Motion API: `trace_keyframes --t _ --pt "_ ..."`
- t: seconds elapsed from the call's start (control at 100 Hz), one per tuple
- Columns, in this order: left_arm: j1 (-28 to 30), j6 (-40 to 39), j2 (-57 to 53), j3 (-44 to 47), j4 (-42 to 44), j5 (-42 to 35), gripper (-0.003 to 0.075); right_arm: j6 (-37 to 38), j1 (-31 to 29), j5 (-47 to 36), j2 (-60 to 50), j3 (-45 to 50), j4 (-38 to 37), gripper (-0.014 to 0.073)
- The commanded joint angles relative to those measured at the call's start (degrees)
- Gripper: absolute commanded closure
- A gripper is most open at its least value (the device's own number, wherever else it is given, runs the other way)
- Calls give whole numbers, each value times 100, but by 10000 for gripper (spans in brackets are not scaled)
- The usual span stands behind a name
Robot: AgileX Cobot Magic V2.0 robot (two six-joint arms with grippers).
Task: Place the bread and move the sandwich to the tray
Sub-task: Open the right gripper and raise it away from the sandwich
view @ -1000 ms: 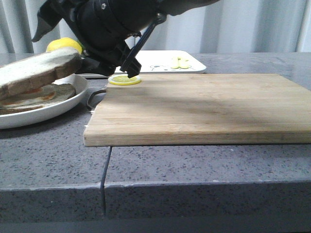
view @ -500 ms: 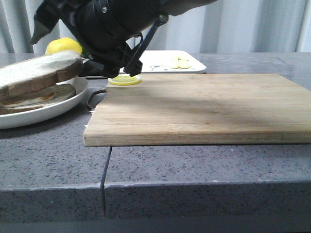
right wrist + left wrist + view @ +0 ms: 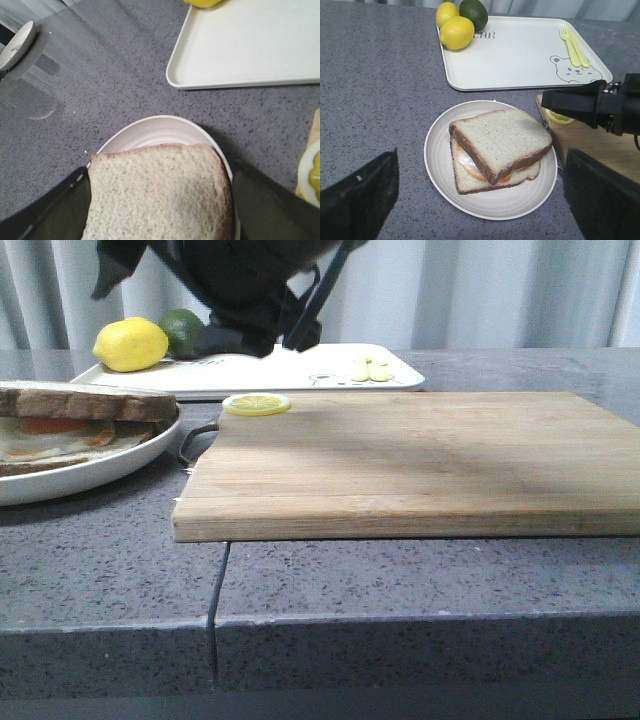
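The bread (image 3: 85, 400) lies flat on top of the fried egg (image 3: 50, 430), and together they make the sandwich on the round white plate (image 3: 90, 475) at the left. My right gripper (image 3: 290, 335) hangs open above the plate. In the right wrist view its fingers (image 3: 60, 210) stand either side of the bread (image 3: 160, 195), which lies below them. My left gripper (image 3: 481, 165) is open wide over the sandwich (image 3: 500, 140), holding nothing. The white tray (image 3: 300, 375) lies behind the plate.
A wooden cutting board (image 3: 420, 460) fills the middle and right of the table, with a lemon slice (image 3: 256, 403) on its far left corner. The tray carries a lemon (image 3: 130, 344), a lime (image 3: 183, 330) and a pale green fork (image 3: 575, 47).
The tilted bread has come down flat onto the egg slice. My right gripper has let it go and risen above the plate.
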Motion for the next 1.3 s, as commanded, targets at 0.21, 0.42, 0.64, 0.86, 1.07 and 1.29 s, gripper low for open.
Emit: trace_keyframes --t 0.21,0.42,0.64,0.86,1.07,1.29 --pt "4 -15 9 -139 -126 -421 102 547 -310 -74 -1160 -186 -1686 13" --pt "4 -15 9 -139 -126 -421 102 1680 -782 -34 -2035 326 -3521 13" --pt "4 -15 9 -139 -126 -421 102 2812 -1603 14 -3309 1343 -5370 19" --pt "4 -15 9 -139 -126 -421 102 4645 -2534 559 -4698 2111 -7796 19" --pt "4 -15 9 -139 -126 -421 102 5695 -3073 1051 -5848 2707 -9535 19" --pt "4 -15 9 -139 -126 -421 102 5743 -3131 1108 -7025 3472 -9596 19"
